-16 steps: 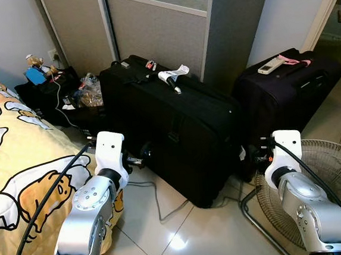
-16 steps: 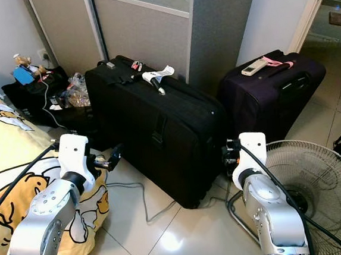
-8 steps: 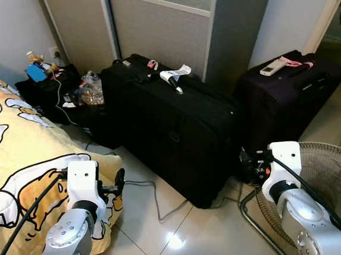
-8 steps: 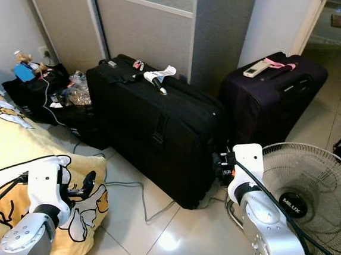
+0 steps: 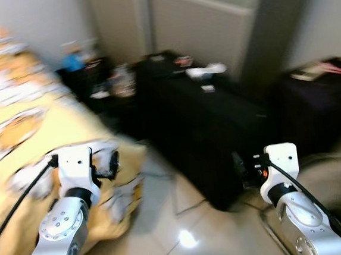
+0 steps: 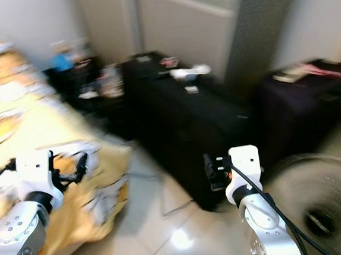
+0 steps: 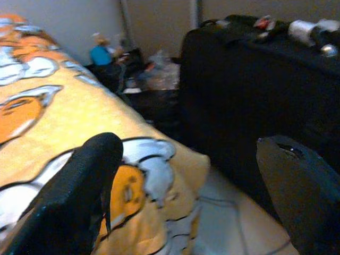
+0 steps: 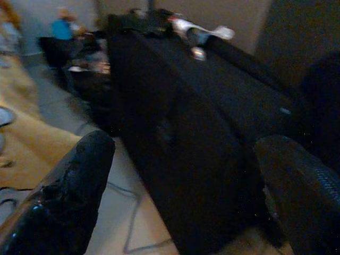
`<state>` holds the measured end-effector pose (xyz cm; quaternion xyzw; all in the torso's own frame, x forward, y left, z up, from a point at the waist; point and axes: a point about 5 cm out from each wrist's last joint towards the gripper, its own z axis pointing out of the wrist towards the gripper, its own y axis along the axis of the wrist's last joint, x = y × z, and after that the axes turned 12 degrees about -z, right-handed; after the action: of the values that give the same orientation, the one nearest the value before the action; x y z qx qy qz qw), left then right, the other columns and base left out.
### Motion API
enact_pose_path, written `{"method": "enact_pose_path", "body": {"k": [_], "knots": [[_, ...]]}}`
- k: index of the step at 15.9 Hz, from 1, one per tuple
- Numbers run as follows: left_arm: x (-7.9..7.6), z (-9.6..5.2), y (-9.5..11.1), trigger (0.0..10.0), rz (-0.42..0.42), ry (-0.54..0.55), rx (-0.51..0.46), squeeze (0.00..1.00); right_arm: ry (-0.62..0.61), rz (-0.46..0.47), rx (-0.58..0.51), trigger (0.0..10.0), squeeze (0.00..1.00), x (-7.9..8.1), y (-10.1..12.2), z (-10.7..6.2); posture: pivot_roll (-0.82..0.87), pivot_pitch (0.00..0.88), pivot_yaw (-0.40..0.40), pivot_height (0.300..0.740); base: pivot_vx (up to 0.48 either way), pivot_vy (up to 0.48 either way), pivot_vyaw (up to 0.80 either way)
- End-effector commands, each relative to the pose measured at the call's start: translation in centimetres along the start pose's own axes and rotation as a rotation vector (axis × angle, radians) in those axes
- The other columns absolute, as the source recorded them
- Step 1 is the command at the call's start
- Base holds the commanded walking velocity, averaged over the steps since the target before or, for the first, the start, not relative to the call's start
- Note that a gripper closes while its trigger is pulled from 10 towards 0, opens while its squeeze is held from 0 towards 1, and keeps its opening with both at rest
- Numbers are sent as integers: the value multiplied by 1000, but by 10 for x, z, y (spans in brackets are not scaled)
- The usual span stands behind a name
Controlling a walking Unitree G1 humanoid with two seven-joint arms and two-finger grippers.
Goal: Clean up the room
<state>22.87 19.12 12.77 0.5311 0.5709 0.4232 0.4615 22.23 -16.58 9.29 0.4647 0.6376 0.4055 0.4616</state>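
Note:
Both eye views are blurred by motion. A large black suitcase (image 5: pixel 205 118) stands on the tiled floor, with a white tag (image 5: pixel 204 72) and small items on top. To its right stands a dark purple suitcase (image 5: pixel 317 102) with a pale remote (image 5: pixel 309 72) lying on it. My left gripper (image 5: pixel 111 164) hovers over the corner of the yellow cartoon blanket (image 5: pixel 33 133); in the left wrist view its fingers (image 7: pixel 79 196) stand wide apart, holding nothing. My right gripper (image 5: pixel 238 169) is low beside the black suitcase, open and empty, its fingertips (image 8: pixel 69 191) spread in the right wrist view.
A black bag (image 5: pixel 95 80) full of clutter, with a blue toy (image 7: pixel 100 54) on it, sits by the wall behind the bed. A floor fan (image 5: pixel 337 190) lies at the right. A grey cable (image 5: pixel 189 206) runs over the tiles under the black suitcase.
The whole picture has swung and gone blurry, so the camera is moving; more of the bed is in view. Both grippers keep about the same place in the frame and stay open.

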Motion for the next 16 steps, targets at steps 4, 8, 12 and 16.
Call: {"method": "enact_pose_path", "body": {"k": [4, 8, 12, 16], "knots": [[-7, 1, 2, 10000, 3, -44, -15, 0, 15, 22, -19, 10000, 1000, 1, 0, 3, 47, 0, 29, 740, 0, 0, 800], [-8, 2, 0, 10000, -2, -43, -2, 0, 46, 59, -15, 10000, 1000, 7, 1, 6, 52, 0, 27, 740, 0, 220, 400], [-8, 2, -3, 10000, -3, -33, 13, 0, 39, 39, 10, 10000, 0, 7, -1, 9, 54, 0, 22, 740, 0, 345, 0], [-8, 2, -4, 10000, 9, -37, 19, 0, 35, 64, 8, 10000, 0, 8, 0, 11, 63, 0, 20, 740, 0, 356, 0]]}}
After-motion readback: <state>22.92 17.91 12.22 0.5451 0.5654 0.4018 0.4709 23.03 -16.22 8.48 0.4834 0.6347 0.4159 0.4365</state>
